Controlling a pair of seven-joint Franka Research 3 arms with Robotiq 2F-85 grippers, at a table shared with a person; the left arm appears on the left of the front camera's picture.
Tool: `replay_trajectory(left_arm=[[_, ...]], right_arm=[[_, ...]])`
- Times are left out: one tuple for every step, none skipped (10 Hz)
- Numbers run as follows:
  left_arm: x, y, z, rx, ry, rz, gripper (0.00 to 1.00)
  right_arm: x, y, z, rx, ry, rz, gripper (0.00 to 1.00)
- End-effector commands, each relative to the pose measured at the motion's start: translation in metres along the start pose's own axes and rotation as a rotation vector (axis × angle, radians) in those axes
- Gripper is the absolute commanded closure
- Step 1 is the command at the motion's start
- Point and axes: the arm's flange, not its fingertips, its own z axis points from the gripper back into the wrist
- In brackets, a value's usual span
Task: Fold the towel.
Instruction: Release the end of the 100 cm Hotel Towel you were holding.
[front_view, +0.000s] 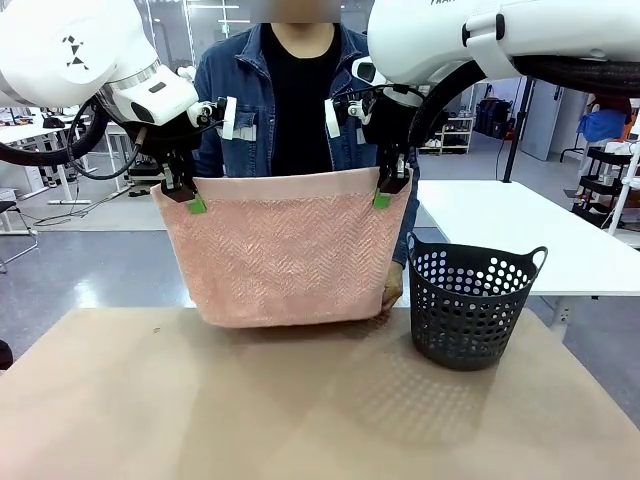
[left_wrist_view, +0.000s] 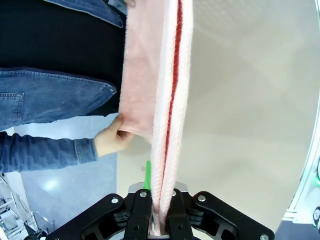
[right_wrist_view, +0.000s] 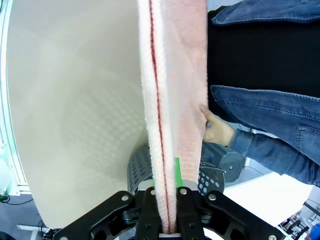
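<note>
The pale salmon-pink towel (front_view: 285, 250) hangs doubled over above the table, stretched between both arms. My left gripper (front_view: 192, 200) is shut on its upper left corner, and my right gripper (front_view: 385, 192) is shut on the upper right corner. In the left wrist view the towel (left_wrist_view: 160, 100) runs up from between the shut fingers (left_wrist_view: 161, 227), and a person's hand (left_wrist_view: 112, 140) pinches its far layer. In the right wrist view the towel (right_wrist_view: 167, 100) rises from the shut fingers (right_wrist_view: 167, 220), with another hand (right_wrist_view: 215, 127) of the person holding the far layer.
A black perforated basket (front_view: 470, 305) stands on the table's right side, close to the towel's lower right corner. The person in a denim jacket (front_view: 240, 100) stands right behind the towel. The tan tabletop (front_view: 250, 400) lies bare in front. A white table (front_view: 520, 230) is at right.
</note>
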Motion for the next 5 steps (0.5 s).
replay_trajectory(left_arm=[[-0.0006,0.0012,0.0025,0.004,0.0,-0.004,1.0],[-0.0006,0.0012,0.0025,0.004,0.0,-0.004,1.0],[-0.0006,0.0012,0.0025,0.004,0.0,-0.004,1.0],[-0.0006,0.0012,0.0025,0.004,0.0,-0.004,1.0],[-0.0006,0.0012,0.0025,0.004,0.0,-0.004,1.0]], right_arm=[[-0.0014,-0.0001,0.0014,0.0,0.001,0.006,1.0],[-0.0014,-0.0001,0.0014,0.0,0.001,0.006,1.0],[-0.0014,-0.0001,0.0014,0.0,0.001,0.006,1.0],[-0.0014,-0.0001,0.0014,0.0,0.001,0.006,1.0],[-0.0014,-0.0001,0.0014,0.0,0.001,0.006,1.0]])
